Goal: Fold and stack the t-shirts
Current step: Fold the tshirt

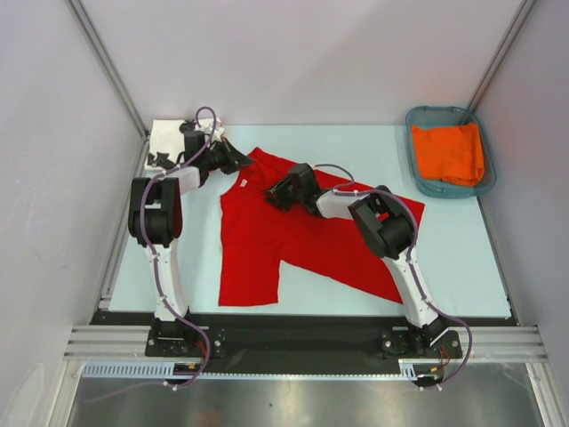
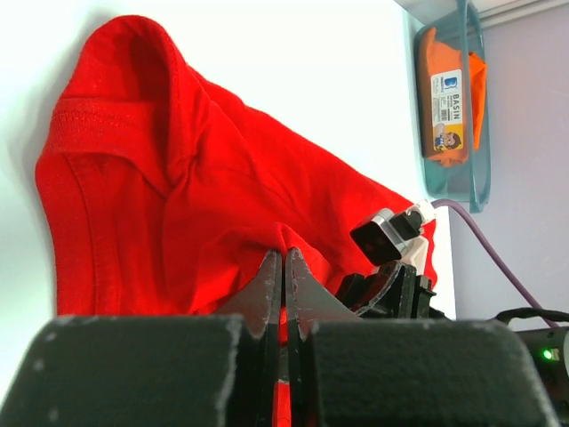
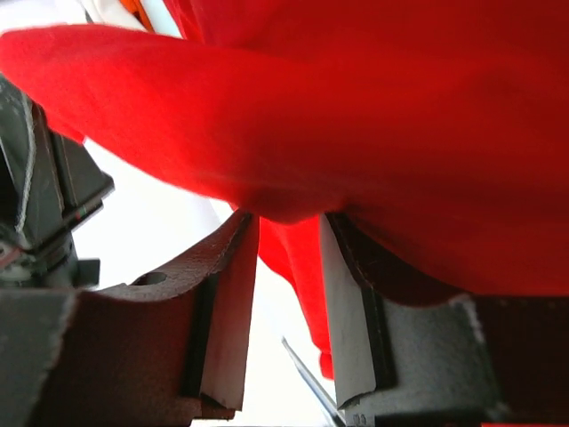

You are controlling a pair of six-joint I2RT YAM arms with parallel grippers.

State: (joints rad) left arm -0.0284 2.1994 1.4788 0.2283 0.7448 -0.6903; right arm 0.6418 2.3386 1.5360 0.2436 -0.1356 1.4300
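**A:** Where is the red t-shirt (image 1: 302, 240)?

**B:** It lies spread in the middle of the table (image 1: 462, 267). It is mostly flat and is raised only at its far left part. As far as I can judge, its longer side runs from the far left to the near right.

**A:** And the grippers?

**B:** Both are at that far left part. The left gripper (image 2: 283, 267) has its jaws pressed together, with a fold of the red cloth pinched between them. The right gripper (image 3: 289, 227) is just beside it, on the right. Its fingers (image 3: 233, 294) stand a little apart. Red cloth hangs into the gap, but I do not see it clamped.

**A:** Which way should the fold go?

**B:** Most of the shirt lies to the near right of both grippers, so I think the raised edge must be carried in that direction. The left arm has the cloth, and the right one probably needs to close first.

**A:** The other shirt?

**B:** The white t-shirt (image 1: 167, 142) lies at the far left corner, behind the left gripper and apart from the red one.

**A:** Any containers?

**B:** One teal basket (image 1: 412, 142) stands at the far right, close to the red shirt and well apart from the white one. It holds an orange cloth (image 1: 449, 151).
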